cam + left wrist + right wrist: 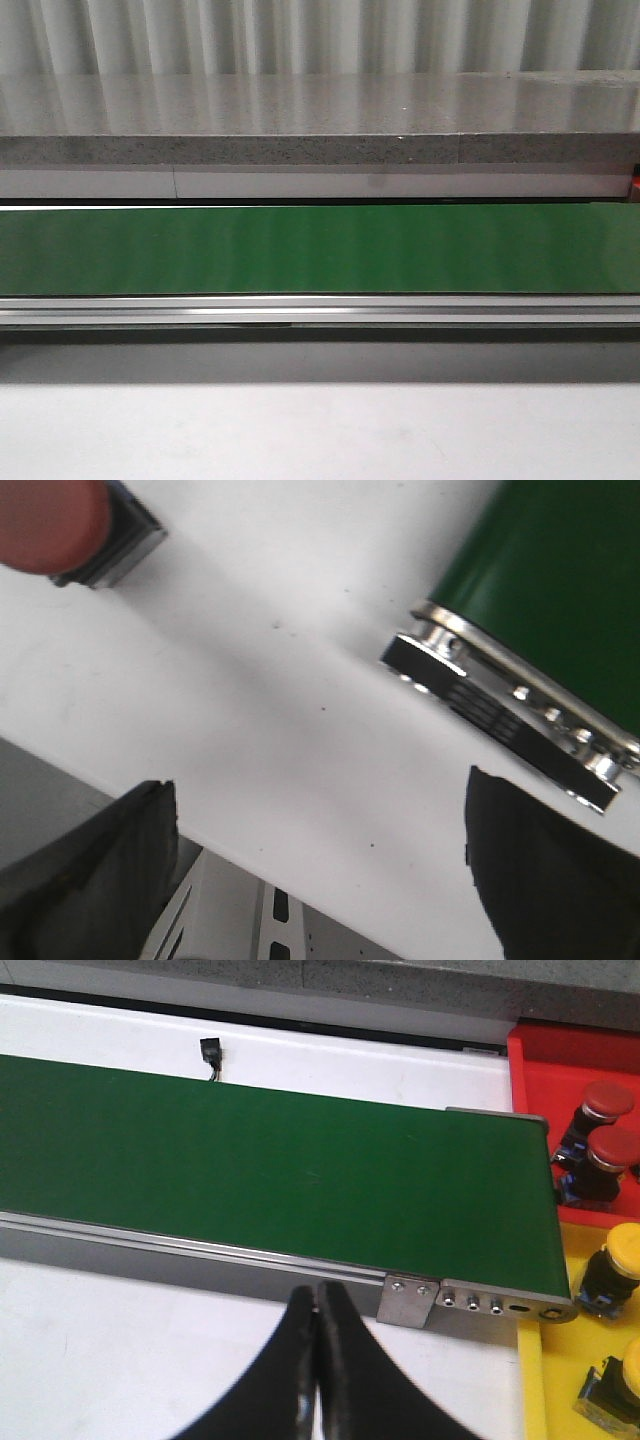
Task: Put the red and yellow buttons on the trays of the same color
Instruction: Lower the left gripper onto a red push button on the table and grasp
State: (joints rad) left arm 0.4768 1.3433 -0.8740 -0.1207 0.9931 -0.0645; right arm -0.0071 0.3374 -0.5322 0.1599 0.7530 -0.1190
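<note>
Buttons are already sorted by colour: two red buttons (605, 1125) in the red tray (540, 1070), yellow buttons (615, 1270) in the yellow tray (535, 1380), both past the belt (250, 1160) end. Your right gripper (318, 1360) sits pinched shut and empty, well short of them. Left gripper (320, 870) is spread wide, with one more red button (50, 520) lying ahead of it, not between the fingers.

An industrial test bench in a workshop or lab: a green conveyor belt (320, 250) in an aluminium frame (320, 310) crosses a white table (320, 430), backed by a speckled stone ledge (320, 150) and corrugated metal wall (320, 35). Red (545, 1070) and yellow (535, 1380) sorting trays sit at the belt's end.
</note>
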